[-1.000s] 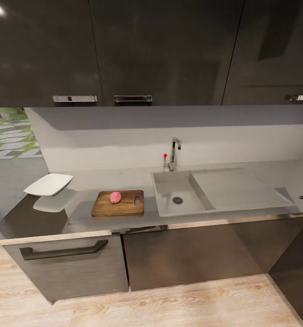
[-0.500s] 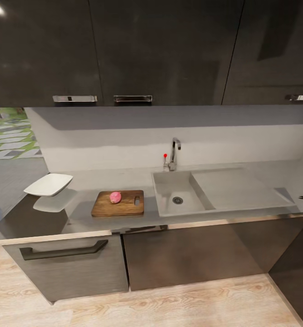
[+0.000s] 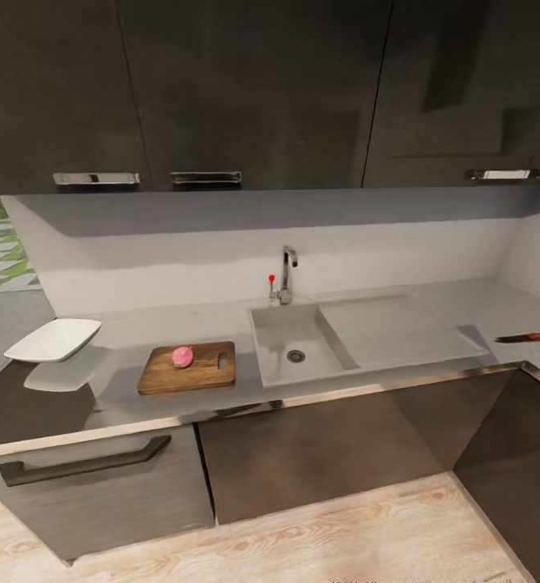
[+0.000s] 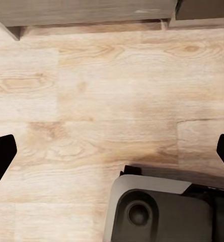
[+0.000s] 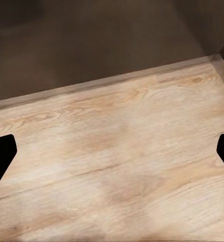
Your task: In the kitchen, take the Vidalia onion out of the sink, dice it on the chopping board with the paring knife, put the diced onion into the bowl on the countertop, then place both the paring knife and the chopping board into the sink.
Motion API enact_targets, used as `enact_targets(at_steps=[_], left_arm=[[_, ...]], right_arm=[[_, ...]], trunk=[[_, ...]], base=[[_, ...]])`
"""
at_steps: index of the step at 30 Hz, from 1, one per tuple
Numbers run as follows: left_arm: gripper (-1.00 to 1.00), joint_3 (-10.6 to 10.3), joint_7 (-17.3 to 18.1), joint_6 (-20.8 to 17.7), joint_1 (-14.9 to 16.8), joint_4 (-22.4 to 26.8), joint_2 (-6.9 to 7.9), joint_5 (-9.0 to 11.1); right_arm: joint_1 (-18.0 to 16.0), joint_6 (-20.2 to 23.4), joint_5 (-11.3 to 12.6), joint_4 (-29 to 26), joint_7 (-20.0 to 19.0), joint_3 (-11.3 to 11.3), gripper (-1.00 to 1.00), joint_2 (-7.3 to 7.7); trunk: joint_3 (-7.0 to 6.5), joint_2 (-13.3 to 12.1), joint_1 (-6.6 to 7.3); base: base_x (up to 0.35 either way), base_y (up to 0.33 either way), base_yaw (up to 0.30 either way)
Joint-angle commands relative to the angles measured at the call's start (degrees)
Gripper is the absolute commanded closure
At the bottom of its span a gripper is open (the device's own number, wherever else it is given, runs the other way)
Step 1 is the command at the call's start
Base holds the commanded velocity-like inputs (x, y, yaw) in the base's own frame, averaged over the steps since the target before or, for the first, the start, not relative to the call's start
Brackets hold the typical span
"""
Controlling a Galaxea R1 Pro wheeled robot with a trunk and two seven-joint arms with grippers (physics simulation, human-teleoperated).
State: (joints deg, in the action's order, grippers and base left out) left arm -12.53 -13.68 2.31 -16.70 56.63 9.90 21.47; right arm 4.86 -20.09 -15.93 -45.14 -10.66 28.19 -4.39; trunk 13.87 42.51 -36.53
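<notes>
No readable text, labels, brands, numbers or signs appear anywhere: the dark cabinet doors [image 3: 245, 89], the countertop [image 3: 431, 324], the chopping board [image 3: 189, 368] and the wooden floor [image 4: 112, 101] all carry plain, unmarked surfaces.

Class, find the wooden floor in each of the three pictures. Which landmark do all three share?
Head view: the floor runs along the picture's lower edge, in front of the dark cabinets.
Left wrist view: the floor spreads between the cabinets and the robot's base.
Right wrist view: the floor spreads out from the foot of the cabinets.
Shared landmark: the line where the cabinets meet the floor.
</notes>
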Motion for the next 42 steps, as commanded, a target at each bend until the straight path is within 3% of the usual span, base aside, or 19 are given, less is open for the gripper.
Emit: enact_targets(at_steps=[1,8,21,23,25,28,30,31,33,37,42], left_arm=[[-1.00,-0.30,-0.44,0.24,0.00,0.06,0.06,0.59],[-1.00,-0.30,-0.42,0.24,0.00,0.00,0.04,0.56],[-1.00,-0.30,-0.46,0.24,-0.08,-0.26,-0.05,0.51],[-1.00,-0.30,-0.46,0.24,-0.09,-0.35,-0.04,0.51],[-1.00,-0.30,-0.41,0.24,-0.09,-0.37,-0.01,0.51],[-1.00,-0.30,-0.44,0.18,-0.09,-0.50,-0.04,0.51],[-1.00,-0.30,-0.46,0.16,-0.09,-0.97,-0.05,0.51],[-1.00,-0.30,-0.45,0.16,-0.09,-1.14,-0.05,0.51],[-1.00,-0.33,-0.43,0.16,-0.09,-1.31,-0.05,0.51],[-1.00,-0.38,-0.42,0.16,-0.09,-1.42,-0.05,0.51],[-1.00,-0.39,-0.38,0.17,-0.09,-1.43,-0.05,0.51]], right_arm=[[-0.03,-0.13,-0.34,-0.05,-0.50,0.38,-1.00,-0.09],[-0.03,-0.14,-0.33,0.26,-0.50,0.38,-1.00,-0.09],[-0.03,-0.25,-0.43,0.60,-0.50,0.31,-1.00,-0.09],[-0.03,-1.97,-0.60,-0.50,-0.46,-0.35,-1.00,-0.21],[-0.03,-3.12,-0.69,-3.45,-0.30,-2.70,-1.00,-0.28],[-0.03,-2.61,-0.72,-10.58,0.83,-8.60,-1.00,-0.34],[-0.03,2.63,-0.67,-17.87,3.74,-13.96,-1.00,-0.46],[-0.04,5.88,-0.62,-20.63,5.36,-15.34,-1.00,-0.52],[-0.15,11.91,-0.56,-25.48,8.36,-17.20,-1.00,-0.58],[-1.86,19.08,-0.52,-33.25,10.86,-20.20,-1.00,-0.68],[-7.06,27.50,-0.58,-36.57,12.06,-20.99,-1.00,-0.70]], trunk=[[0.03,0.06,-0.02],[-0.17,0.06,-0.02],[-0.49,0.06,-0.02],[-0.50,0.06,-0.02],[-0.50,0.06,-0.02],[-0.50,0.06,-0.02],[-0.50,0.06,-0.02],[-0.50,0.06,-0.02],[-0.50,0.06,-0.02],[-0.50,0.06,-0.02],[-0.50,0.06,-0.02]], base=[[0.000,0.000,-0.264],[0.000,-0.061,-0.265],[0.000,-0.262,-0.227],[0.000,-0.216,-0.027],[0.000,-0.081,-0.010],[0.000,-0.029,-0.003],[0.000,-0.010,-0.001],[0.000,-0.004,-0.001],[0.000,-0.002,0.000],[0.000,0.000,0.000],[0.000,0.000,0.000]])
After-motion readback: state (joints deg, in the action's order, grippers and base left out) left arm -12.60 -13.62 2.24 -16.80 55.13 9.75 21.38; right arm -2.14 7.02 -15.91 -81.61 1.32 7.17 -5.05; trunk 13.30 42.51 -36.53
